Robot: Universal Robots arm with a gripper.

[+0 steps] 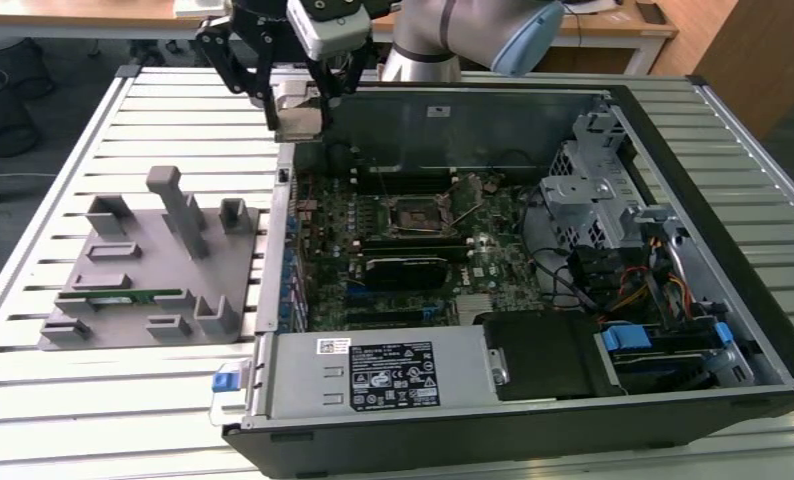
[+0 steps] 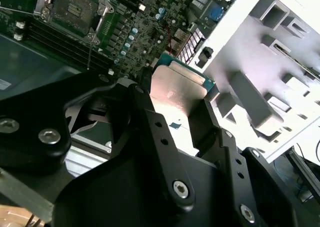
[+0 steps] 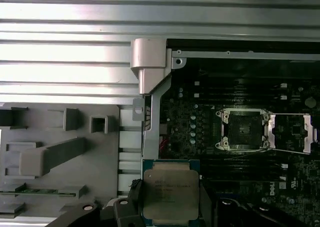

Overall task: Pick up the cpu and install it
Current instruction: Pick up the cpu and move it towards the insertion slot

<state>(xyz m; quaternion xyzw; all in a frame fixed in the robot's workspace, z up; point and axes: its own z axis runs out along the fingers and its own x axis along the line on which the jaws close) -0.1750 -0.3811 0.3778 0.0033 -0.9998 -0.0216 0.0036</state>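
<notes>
The cpu [image 3: 170,192] is a flat square chip with a silvery top and a thin green edge. My gripper [image 3: 170,209] is shut on it, a black finger on each side. In the exterior view the gripper [image 1: 301,112] hangs with the cpu [image 1: 304,104] over the far corner of the open computer case, on the exterior view's left. The cpu [image 2: 177,89] also shows between the fingers [image 2: 145,112] in the second wrist view. The motherboard's socket [image 1: 415,215] lies open with its metal frame lifted, apart from the chip, and shows in both wrist views [image 3: 243,130] [image 2: 75,7].
A grey holder tray [image 1: 144,270] with upright posts sits beside the case on the exterior view's left, with a green memory stick [image 1: 137,296] in it. The case walls [image 1: 437,110], drive cage [image 1: 597,190] and power supply [image 1: 370,370] ring the motherboard. All rests on a slatted metal table [image 1: 104,400].
</notes>
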